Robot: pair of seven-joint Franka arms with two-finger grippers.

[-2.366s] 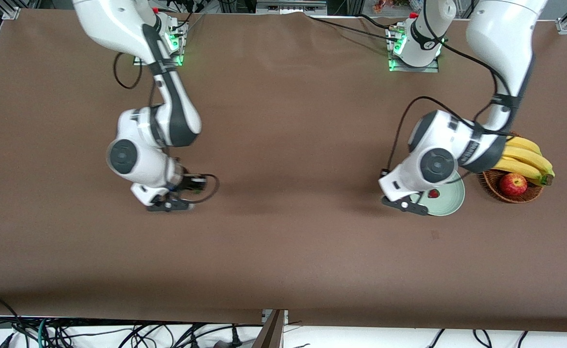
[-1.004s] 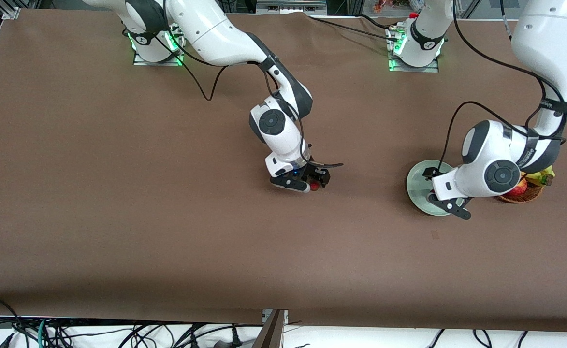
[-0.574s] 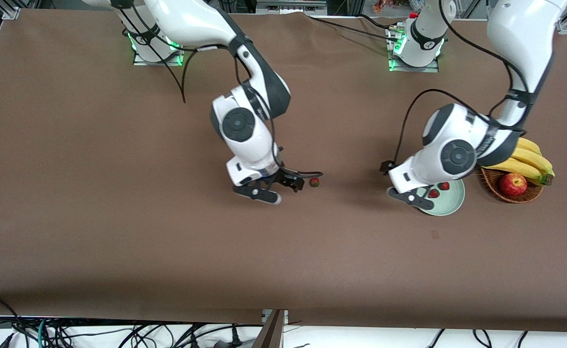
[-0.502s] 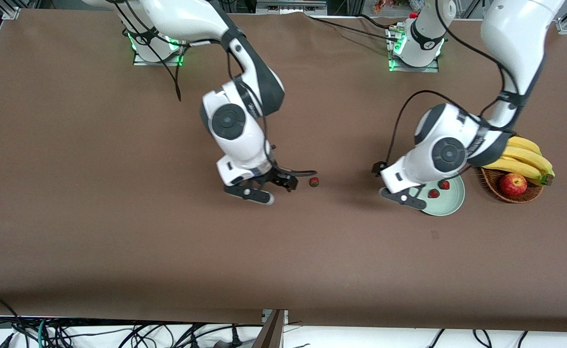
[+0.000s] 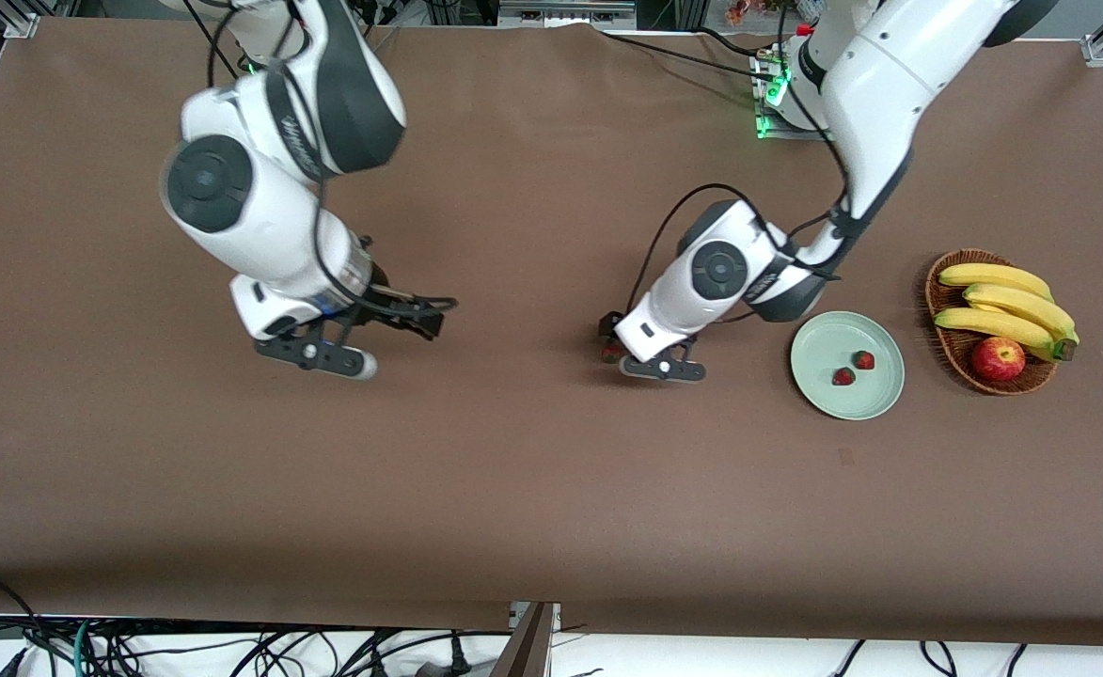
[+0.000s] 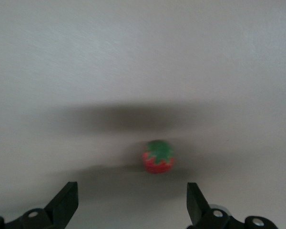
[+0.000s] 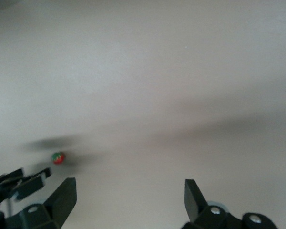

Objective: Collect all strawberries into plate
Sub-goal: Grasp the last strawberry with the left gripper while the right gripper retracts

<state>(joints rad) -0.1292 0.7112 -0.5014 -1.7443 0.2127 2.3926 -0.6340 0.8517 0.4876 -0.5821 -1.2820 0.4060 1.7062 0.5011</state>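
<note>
Two strawberries (image 5: pixel 863 359) (image 5: pixel 843 377) lie in the pale green plate (image 5: pixel 824 395). A third strawberry (image 5: pixel 610 354) lies on the brown table near the middle, partly hidden by my left gripper (image 5: pixel 622 348). In the left wrist view this strawberry (image 6: pixel 158 156) sits just ahead of the open, empty left gripper (image 6: pixel 131 202), between the lines of its two fingers. My right gripper (image 5: pixel 415 320) is open and empty over bare table toward the right arm's end. In the right wrist view (image 7: pixel 128 198) the same strawberry (image 7: pixel 58 158) shows small and far off.
A wicker basket (image 5: pixel 937 282) with bananas (image 5: pixel 1002 301) and a red apple (image 5: pixel 998 357) stands beside the plate at the left arm's end. Cables hang along the table's front edge.
My left gripper has moved from over the plate to the lone strawberry on the table. My right gripper has pulled away from that strawberry toward its own end of the table.
</note>
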